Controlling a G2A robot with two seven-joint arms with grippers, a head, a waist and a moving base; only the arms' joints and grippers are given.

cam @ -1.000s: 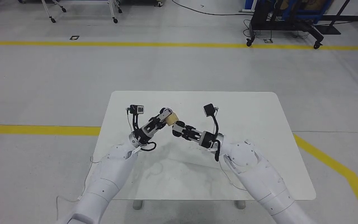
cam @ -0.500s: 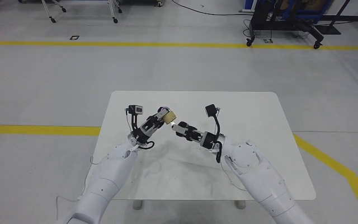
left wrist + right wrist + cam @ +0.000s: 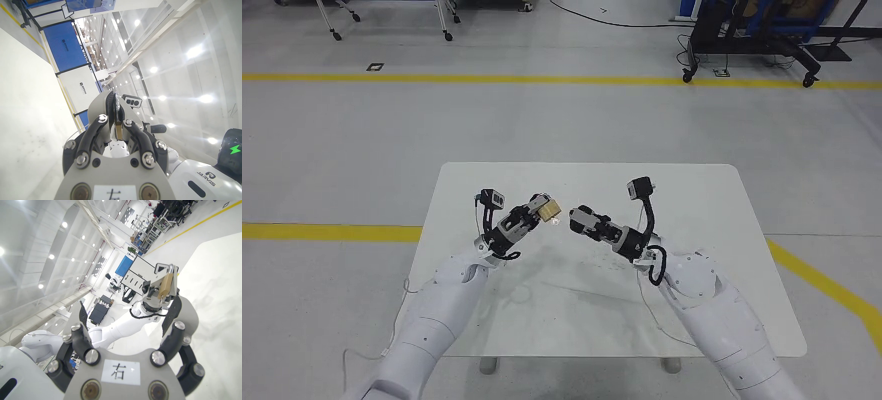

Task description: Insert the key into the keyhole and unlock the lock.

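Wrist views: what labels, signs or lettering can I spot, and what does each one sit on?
I place them without quoting:
Left sticker, one black character: base of the left gripper.
Right sticker, one black character: base of the right gripper.
Pale lettering: blue panel.
Dark lettering: white panel.
Hanging signs: too blurred.

**A:** Pale grey floor (image 3: 562, 120) all round there, and a yellow line (image 3: 542, 78) ran straight across it beyond the white table (image 3: 702, 190).

**B:** A black wheeled frame (image 3: 752, 45) stood at the far right, with white rack legs (image 3: 392, 20) on castors at the far left.

**A:** And overhead, rows of bright ceiling lights (image 3: 192, 53). Blue partition panels (image 3: 64, 51) lined the hall's edge.
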